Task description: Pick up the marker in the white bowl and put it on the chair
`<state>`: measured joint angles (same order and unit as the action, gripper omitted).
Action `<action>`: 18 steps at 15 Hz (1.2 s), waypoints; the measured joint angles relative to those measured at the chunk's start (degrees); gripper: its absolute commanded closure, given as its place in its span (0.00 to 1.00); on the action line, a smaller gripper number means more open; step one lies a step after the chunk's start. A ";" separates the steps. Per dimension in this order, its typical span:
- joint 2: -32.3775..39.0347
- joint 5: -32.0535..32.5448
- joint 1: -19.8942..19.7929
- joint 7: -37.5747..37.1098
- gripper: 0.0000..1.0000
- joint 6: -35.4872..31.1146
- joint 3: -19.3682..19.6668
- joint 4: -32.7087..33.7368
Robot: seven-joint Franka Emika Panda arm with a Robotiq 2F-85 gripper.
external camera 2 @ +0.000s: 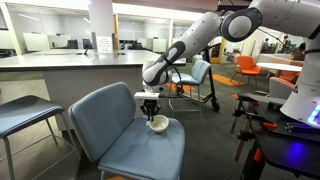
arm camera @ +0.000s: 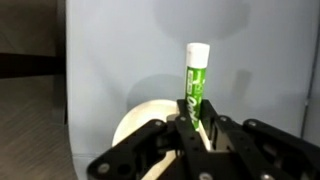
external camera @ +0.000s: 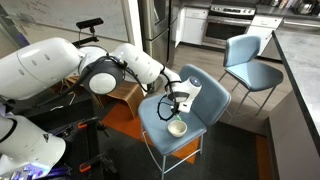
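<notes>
My gripper (arm camera: 196, 128) is shut on the marker (arm camera: 197, 75), a green-and-white pen that sticks out past the fingertips in the wrist view. The white bowl (arm camera: 140, 125) lies just beneath and to the left of the jaws. In both exterior views the gripper (external camera: 173, 106) (external camera 2: 150, 108) hangs just above the white bowl (external camera: 177, 127) (external camera 2: 158, 123), which rests on the seat of the blue-grey chair (external camera: 200, 95) (external camera 2: 100, 115). The marker is small but can be made out in the exterior views.
A second, like chair (external camera: 250, 60) stands farther off, by the kitchen counter; it also shows at the frame edge (external camera 2: 25, 115). A brown wooden stool (external camera: 122, 93) stands behind the arm. Orange chairs (external camera 2: 245, 68) and a scooter (external camera 2: 200, 90) are in the background.
</notes>
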<state>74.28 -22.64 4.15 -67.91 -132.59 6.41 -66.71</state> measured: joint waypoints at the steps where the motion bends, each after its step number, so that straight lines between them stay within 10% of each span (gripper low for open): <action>1: -0.55 0.29 1.28 0.06 0.95 0.00 -0.06 -0.85; 18: 9.53 5.63 6.98 -3.12 0.95 4.65 -6.04 5.45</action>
<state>83.82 -17.00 11.13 -71.02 -127.94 0.37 -61.26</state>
